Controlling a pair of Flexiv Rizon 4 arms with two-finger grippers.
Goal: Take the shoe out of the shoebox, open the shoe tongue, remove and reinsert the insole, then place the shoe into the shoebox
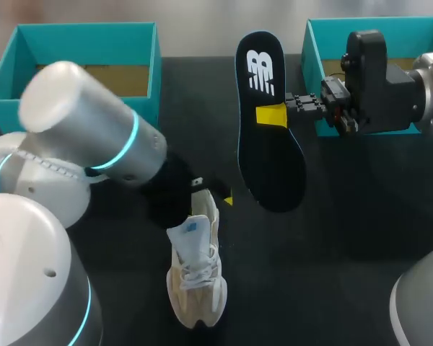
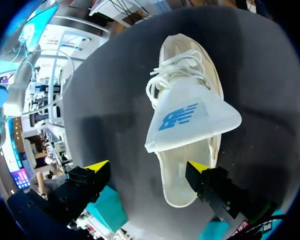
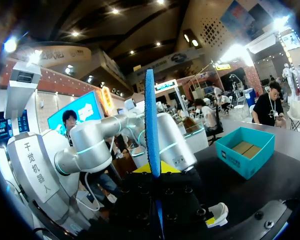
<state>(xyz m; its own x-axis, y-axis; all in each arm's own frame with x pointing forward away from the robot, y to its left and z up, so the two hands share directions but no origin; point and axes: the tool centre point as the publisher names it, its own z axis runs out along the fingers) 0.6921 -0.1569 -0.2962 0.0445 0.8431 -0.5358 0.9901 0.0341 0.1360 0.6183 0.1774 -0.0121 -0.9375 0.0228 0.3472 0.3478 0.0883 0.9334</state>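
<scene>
while the insole (image 1: 268,137) hangs clear of the desk (image 1: 346,216), it is pinched edge-on at mid-length in the closed right end effector (image 1: 273,115). it appears thin, light and flexible, and is judged liable to flop. a hold nearer its heel end should steer it better on reinsertion. the shoe (image 2: 190,85) stands on the desk, its heel between the spread, ungripping fingers of the left end effector (image 2: 147,167), and its tongue (image 2: 190,117) is lifted. the upper is soft, and the heel is judged the firmest hold.
</scene>
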